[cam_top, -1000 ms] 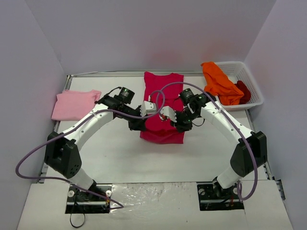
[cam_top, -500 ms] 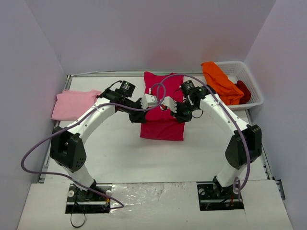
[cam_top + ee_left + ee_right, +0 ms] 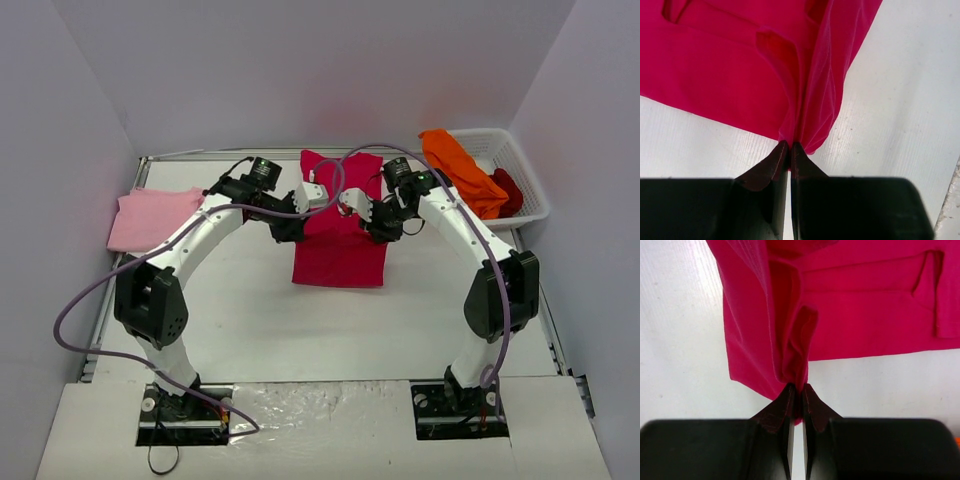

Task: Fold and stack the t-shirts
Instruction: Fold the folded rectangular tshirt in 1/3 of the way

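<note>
Right now your left gripper (image 3: pixel 790 145) has its fingers (image 3: pixel 765 170) pinched tight on a gathered fold of the crimson-magenta t-shirt (image 3: pixel 340 258). Your right gripper (image 3: pixel 797 386) is clamped the same way on a bunched fold at the shirt's other side. From above, you can see that shirt lying lengthwise at the middle of the counter (image 3: pixel 250 310). Its near end is lifted, and both arms meet over its middle, the cloth drawn up into each grip. The pale pink t-shirt (image 3: pixel 155 215) lies at the far left of the counter, close to your left arm. At the far right, the orange t-shirt (image 3: pixel 455 170) hangs over the rim of the white mesh basket (image 3: pixel 528 170). The dark red t-shirt (image 3: pixel 508 188) sits inside that basket, just beside the orange one.
</note>
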Available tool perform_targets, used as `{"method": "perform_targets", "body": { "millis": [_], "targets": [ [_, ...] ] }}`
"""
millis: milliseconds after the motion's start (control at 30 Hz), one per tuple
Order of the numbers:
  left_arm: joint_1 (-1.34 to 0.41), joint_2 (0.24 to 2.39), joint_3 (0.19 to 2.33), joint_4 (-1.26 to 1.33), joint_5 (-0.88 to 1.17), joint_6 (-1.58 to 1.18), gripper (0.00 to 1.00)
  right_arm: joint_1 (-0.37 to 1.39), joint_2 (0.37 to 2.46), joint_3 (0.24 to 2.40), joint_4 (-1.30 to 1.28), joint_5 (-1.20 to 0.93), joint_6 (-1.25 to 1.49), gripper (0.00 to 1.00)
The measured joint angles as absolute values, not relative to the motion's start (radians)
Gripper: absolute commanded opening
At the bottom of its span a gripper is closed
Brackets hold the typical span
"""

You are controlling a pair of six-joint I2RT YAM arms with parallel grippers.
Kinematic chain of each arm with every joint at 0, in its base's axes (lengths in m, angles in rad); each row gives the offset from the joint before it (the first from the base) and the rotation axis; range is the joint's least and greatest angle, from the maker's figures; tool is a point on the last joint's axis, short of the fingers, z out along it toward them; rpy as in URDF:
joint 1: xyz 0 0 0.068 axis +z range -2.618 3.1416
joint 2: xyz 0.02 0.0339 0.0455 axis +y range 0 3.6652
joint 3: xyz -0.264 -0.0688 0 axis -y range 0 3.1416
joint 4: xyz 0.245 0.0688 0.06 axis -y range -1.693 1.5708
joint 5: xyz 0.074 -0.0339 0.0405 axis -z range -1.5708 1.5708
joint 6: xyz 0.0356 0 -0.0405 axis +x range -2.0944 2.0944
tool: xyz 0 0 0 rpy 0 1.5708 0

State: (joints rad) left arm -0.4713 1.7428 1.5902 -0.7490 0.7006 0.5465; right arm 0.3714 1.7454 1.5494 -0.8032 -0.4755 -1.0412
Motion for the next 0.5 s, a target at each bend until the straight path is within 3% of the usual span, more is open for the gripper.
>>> {"method": "perform_targets", "body": {
  "millis": [500],
  "targets": [
    [-0.455, 1.853, 1.686, -0.731, 0.689, 0.54, 0.02, 0.327, 1.851, 1.629, -0.761, -0.476, -1.042, 0.0]
  ]
}}
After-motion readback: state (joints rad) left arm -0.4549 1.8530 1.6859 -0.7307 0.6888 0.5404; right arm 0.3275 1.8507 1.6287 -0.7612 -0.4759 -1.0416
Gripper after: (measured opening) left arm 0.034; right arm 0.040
